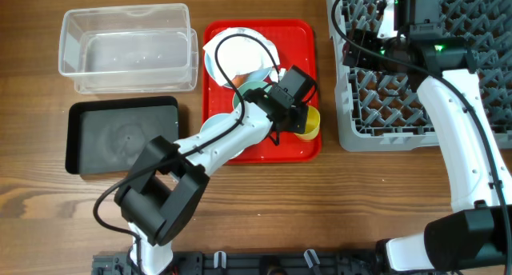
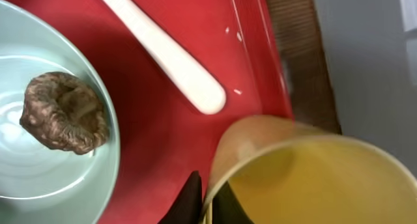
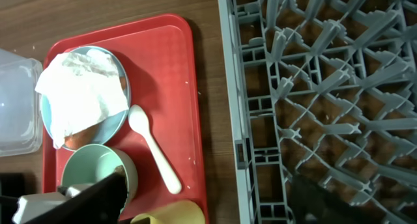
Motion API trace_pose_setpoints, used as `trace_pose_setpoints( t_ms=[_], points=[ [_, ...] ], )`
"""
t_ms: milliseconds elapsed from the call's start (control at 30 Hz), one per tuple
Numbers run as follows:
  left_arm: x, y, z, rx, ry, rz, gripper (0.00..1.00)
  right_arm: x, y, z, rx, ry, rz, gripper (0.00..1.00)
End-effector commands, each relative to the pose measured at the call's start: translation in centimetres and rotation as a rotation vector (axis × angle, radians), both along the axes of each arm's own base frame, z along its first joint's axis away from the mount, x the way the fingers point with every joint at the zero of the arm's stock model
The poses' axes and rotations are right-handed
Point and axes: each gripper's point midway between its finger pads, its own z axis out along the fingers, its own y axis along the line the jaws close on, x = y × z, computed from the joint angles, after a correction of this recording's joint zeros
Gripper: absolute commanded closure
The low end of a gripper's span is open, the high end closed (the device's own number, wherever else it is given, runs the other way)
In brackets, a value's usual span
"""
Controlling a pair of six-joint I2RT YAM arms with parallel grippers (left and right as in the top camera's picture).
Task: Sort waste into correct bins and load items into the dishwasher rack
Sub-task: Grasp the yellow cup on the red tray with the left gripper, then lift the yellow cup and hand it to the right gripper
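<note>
My left gripper (image 1: pixel 302 115) is over the red tray's right side, shut on the rim of the small yellow cup (image 1: pixel 310 125). In the left wrist view the fingers (image 2: pixel 210 201) pinch the cup wall (image 2: pixel 313 178), one inside and one outside. The mint green bowl (image 2: pixel 39 165) holds a brown food scrap (image 2: pixel 65 113). The white plastic spoon (image 2: pixel 166 58) lies beside it. A crumpled white napkin (image 3: pixel 81 90) covers the light blue plate (image 1: pixel 240 55). My right gripper (image 3: pixel 208 204) is open and empty over the left edge of the grey dishwasher rack (image 1: pixel 416 75).
The red tray (image 1: pixel 300 47) sits mid-table. The clear plastic tub (image 1: pixel 128 47) stands at the back left, with the black tray (image 1: pixel 120 135) in front of it. A strip of bare wood separates the red tray from the rack.
</note>
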Motion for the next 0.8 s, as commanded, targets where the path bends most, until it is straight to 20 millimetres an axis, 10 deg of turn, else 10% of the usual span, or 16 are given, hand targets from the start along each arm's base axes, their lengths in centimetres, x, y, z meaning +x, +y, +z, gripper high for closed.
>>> trace_pose_setpoints(
  t_ms=[0,267,467,767],
  points=[
    [0.7,-0.2,0.8,-0.02,-0.015,0.041,0.96,0.2,-0.6,-0.2,-0.022,0.006,-0.018,0.31],
    [3.7,3.8,11.7,-0.33,-0.052,0.167,0.96,0.1,1.4,0.6,0.067,-0.014,0.087,0.34],
    [4.9,10.8,19.9,-0.77,0.063,0.104,0.96,-0.3,6.8,4.8,0.351,-0.178,0.471,0.34],
    [0.7,9.6,28.7,-1.114,-0.089,-0.522,0.96,-5.6,14.9,12.6,0.819,-0.508,1.176,0.23]
  ],
)
